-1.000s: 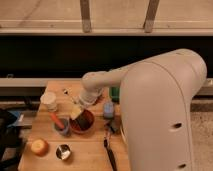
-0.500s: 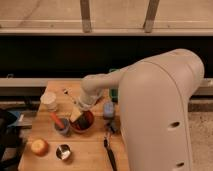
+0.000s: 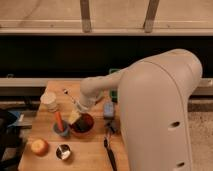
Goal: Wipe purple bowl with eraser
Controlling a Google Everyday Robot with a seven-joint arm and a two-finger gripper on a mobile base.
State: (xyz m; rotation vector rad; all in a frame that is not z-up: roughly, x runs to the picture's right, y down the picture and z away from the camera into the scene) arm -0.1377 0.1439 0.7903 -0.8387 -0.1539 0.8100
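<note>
The pincer (image 3: 75, 117) hangs over the left rim of the purple bowl (image 3: 84, 125) on the wooden worktop (image 3: 90, 155), its fingers apart and clamped on nothing. A small dark block, probably the eraser (image 3: 112, 125), lies just right of the bowl, below a light blue block (image 3: 108, 109).

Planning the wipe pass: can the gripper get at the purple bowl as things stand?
Probably yes. The gripper hangs just over the rim of the purple bowl, with nothing between them. The grey-blue cup stands close beside that rim, so room looks tight there.
</note>
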